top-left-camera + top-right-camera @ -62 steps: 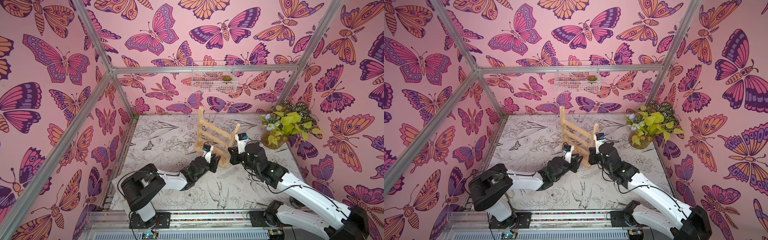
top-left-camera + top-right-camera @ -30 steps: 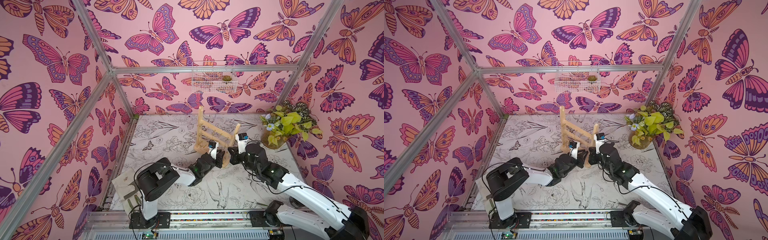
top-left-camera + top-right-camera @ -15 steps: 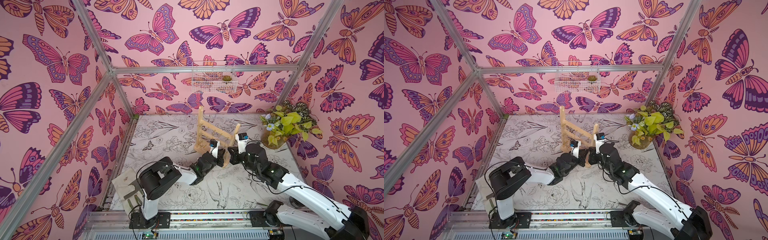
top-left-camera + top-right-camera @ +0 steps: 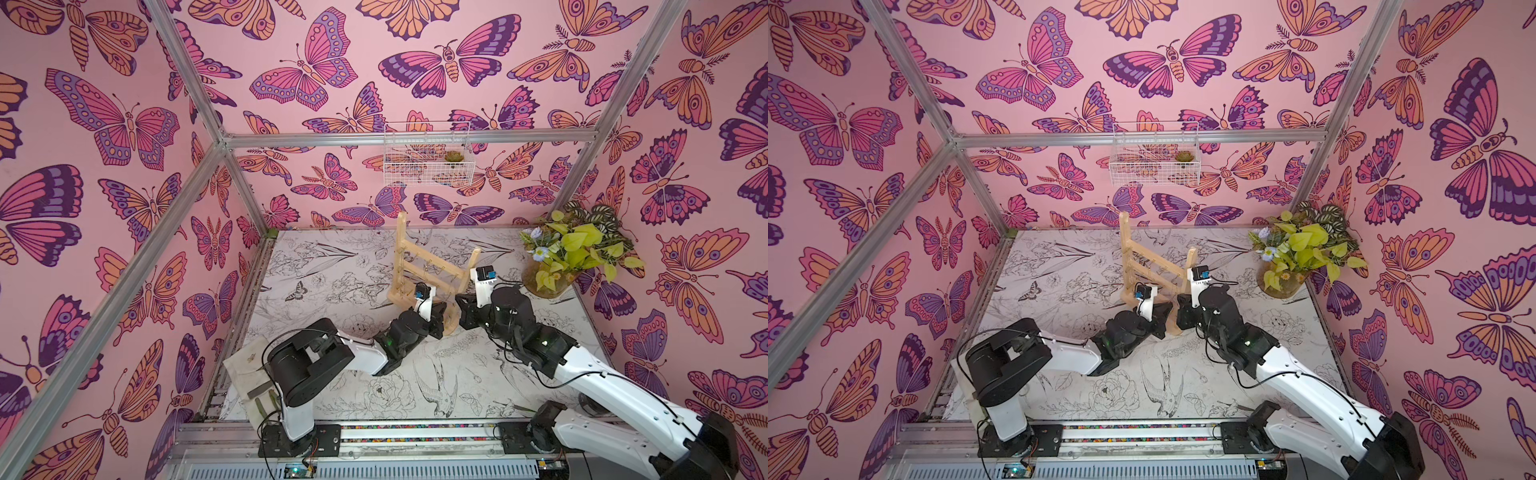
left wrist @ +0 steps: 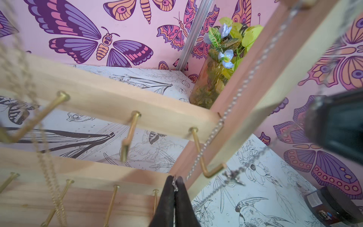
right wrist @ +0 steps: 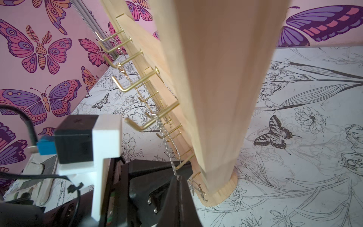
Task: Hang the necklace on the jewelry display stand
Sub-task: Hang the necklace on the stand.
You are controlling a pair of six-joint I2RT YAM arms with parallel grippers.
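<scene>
Since a second ago my left gripper (image 5: pixel 174 188) has gone from part-open to pinched, and that arm has pushed in closer to the stand's (image 5: pixel 117 102) foot. I see the necklace (image 5: pixel 238 92) as a thread-thin pale chain. It comes out at the very tip of the left fingertips, which are clamped on it, and climbs alongside the upright.

From the right wrist camera the same chain comes down from a hook (image 6: pixel 157 116) on a crossbar, straight into my right gripper (image 6: pixel 177 186). Those jaws are together on it too, gripping it right at their tips. A small charm (image 5: pixel 233 175) rides on the strand running between the two grips.

Both top views put the grippers just beside each other at the near end of the base (image 6: pixel 220 194). Farther along the crossbars a gold chain (image 6: pixel 125 74) hangs among the hooks. Around the base lies the ink-drawn table (image 4: pixel 332 291).
</scene>
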